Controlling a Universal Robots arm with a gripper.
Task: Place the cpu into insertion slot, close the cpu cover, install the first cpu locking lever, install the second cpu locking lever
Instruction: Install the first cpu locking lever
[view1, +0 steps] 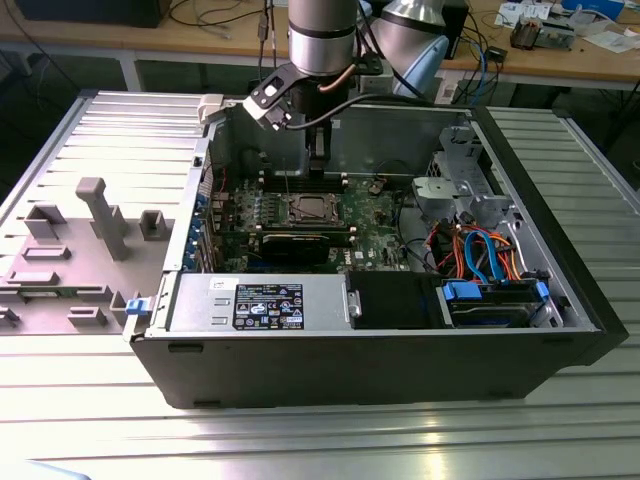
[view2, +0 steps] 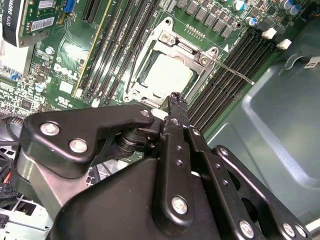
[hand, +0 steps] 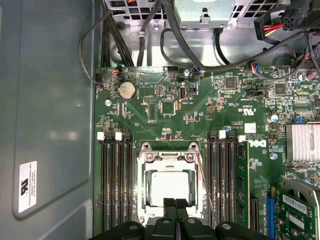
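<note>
Starting at the exterior view's left, grey holders (view1: 100, 220) stand on the table (view1: 60, 400) beside the open computer case (view1: 400, 370). Mid-board, the cpu (hand: 170, 186) lies in the insertion slot (hand: 148, 192), with the cpu cover (hand: 167, 156) apparently down over it. The gripper (hand: 175, 204) hovers just above, fingers pressed together, empty. One locking lever (view2: 235, 71) juts free, so latching seems undone.

One computer case (view1: 400, 365). One labelled power supply (view1: 260, 300). One cpu (hand: 169, 186). One cpu cover (hand: 168, 158). One gripper (hand: 175, 201). One coin battery (hand: 126, 90). One finned heatsink (hand: 302, 142). Two banks of memory slots (hand: 116, 185).
</note>
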